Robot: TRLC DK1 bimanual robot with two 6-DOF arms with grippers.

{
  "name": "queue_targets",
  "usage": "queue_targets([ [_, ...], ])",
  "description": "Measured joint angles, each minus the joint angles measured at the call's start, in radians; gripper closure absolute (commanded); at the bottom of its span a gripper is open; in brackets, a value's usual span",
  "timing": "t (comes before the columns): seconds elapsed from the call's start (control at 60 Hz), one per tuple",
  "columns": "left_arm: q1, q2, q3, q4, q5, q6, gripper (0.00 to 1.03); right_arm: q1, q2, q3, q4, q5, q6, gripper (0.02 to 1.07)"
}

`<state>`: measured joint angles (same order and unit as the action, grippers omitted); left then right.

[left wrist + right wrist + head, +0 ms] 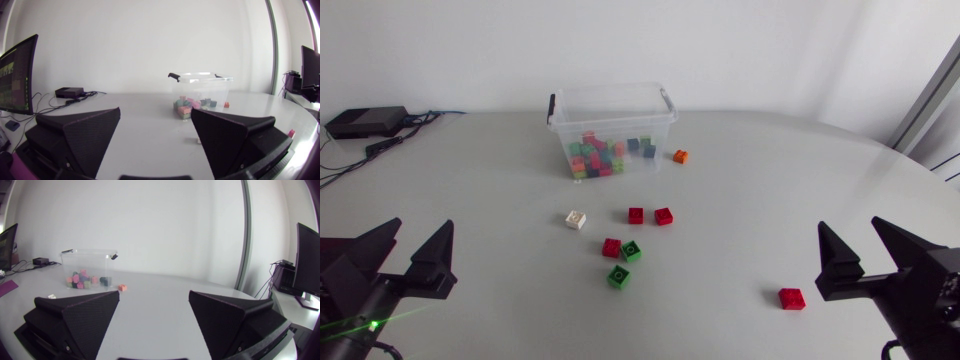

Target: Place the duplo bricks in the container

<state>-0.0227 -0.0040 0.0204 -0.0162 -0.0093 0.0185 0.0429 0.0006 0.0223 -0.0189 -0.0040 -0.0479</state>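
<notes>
**Sorting is standing unfinished, with both tools open and empty**

The transparent plastic container (pixel 610 125), fitted with black handle clips, is standing at the far middle of the pale grey table (pixel 770 180). A heap of mixed-colour duplo bricks (pixel 600 155) is lying inside it. A small orange brick (pixel 680 156) is lying on the table just beside the container's right wall.

Nearer the arms, a loose group is sitting apart from the container. A white brick (pixel 576 220) is lying at its left. A red brick (pixel 636 215) is lying to the right of that, with a second red brick (pixel 663 216) just beside it. Closer in, a third red brick (pixel 611 247) is lying just beside a green brick (pixel 632 251), and a second green brick (pixel 618 277) is lying just in front of that pair. A lone red brick (pixel 792 298) is lying well apart from the group, near the right arm.

The left matte black gripper (pixel 420 228) is hanging over the near left of the table. Its wedge fingers are spreading wide and gripping nothing. The right matte black gripper (pixel 850 228) is hanging over the near right, equally wide apart and carrying nothing. Each wrist view is looking across the table towards the container.
</notes>
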Motion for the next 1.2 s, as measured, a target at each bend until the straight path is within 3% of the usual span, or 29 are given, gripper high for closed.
queue_targets([
  [0.783,0.017,0.0,0.01,-0.001,-0.001,0.0,0.05,0.018,0.0,0.012,-0.031,0.0,0.008,0.07],
  [1.083,0.026,0.188,0.215,-0.016,-0.004,0.0,0.05,0.026,0.101,0.21,-0.083,0.002,0.045,0.07],
  [1.2,0.016,0.327,0.319,-0.077,-0.004,0.0,0.06,0.028,0.204,0.295,-0.093,0.005,0.05,0.07],
])
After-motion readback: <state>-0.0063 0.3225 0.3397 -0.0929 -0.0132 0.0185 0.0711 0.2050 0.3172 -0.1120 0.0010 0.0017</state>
